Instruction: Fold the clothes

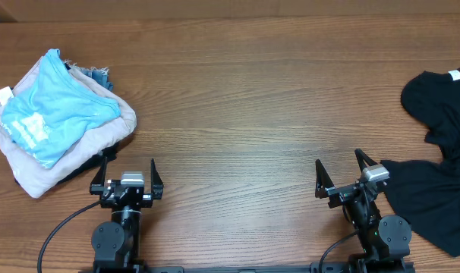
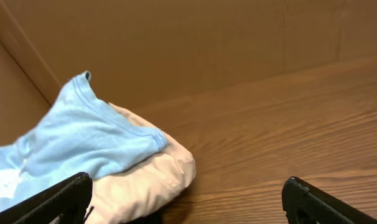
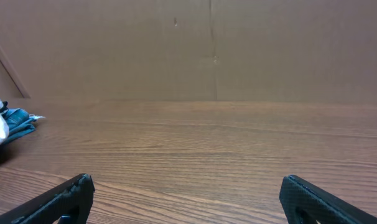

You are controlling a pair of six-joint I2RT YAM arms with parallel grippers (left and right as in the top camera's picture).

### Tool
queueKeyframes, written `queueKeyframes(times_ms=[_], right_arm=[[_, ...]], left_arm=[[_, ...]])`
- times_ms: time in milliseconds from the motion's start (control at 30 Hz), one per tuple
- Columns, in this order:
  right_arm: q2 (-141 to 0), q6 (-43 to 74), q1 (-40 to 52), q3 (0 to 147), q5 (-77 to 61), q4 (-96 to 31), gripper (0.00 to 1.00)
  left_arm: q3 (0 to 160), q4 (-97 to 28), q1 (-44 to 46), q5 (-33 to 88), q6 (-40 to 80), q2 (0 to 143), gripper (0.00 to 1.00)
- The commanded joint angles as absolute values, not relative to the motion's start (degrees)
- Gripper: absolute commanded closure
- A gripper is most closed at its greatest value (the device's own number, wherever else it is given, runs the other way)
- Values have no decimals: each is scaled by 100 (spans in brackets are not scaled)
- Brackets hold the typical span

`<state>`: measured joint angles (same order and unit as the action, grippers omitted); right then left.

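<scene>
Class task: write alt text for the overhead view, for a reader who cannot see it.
A crumpled black shirt lies at the right edge of a wooden table, beside the open right gripper. At far left, a light blue garment sits atop a beige garment, near the open left gripper.

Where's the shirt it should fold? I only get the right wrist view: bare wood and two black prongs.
Observer: The black shirt lies crumpled at the far right, beside the right gripper, outside your frame.
Operator: Is the other arm holding anything?
Observer: No, the left gripper is open and empty.
Operator: What's that teal scrap on my left?
Observer: It seems to poke out from behind a light blue garment lying on a pale beige one.
</scene>
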<state>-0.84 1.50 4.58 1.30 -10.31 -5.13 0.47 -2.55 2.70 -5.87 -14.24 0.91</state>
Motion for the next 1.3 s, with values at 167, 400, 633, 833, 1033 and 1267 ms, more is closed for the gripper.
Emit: queueKeyframes(times_ms=[167, 400, 633, 833, 1033, 1267], right_arm=[[-30, 174, 454, 91, -1083, -454, 0], [-30, 263, 454, 91, -1597, -366, 0], [-27, 738, 454, 91, -1684, -392, 0], [-27, 735, 454, 91, -1684, -397, 0], [-30, 738, 454, 91, -1684, -414, 0], [-27, 738, 454, 91, -1684, -414, 0]], left_arm=[[30, -130, 303, 309, -1800, 62, 0], [27, -167, 303, 2084, -1774, 62, 0], [30, -235, 303, 2362, -1413, 62, 0], [30, -255, 303, 2359, -1413, 62, 0], [30, -257, 303, 2362, -1363, 64, 0], [30, -255, 303, 2362, -1367, 64, 0]])
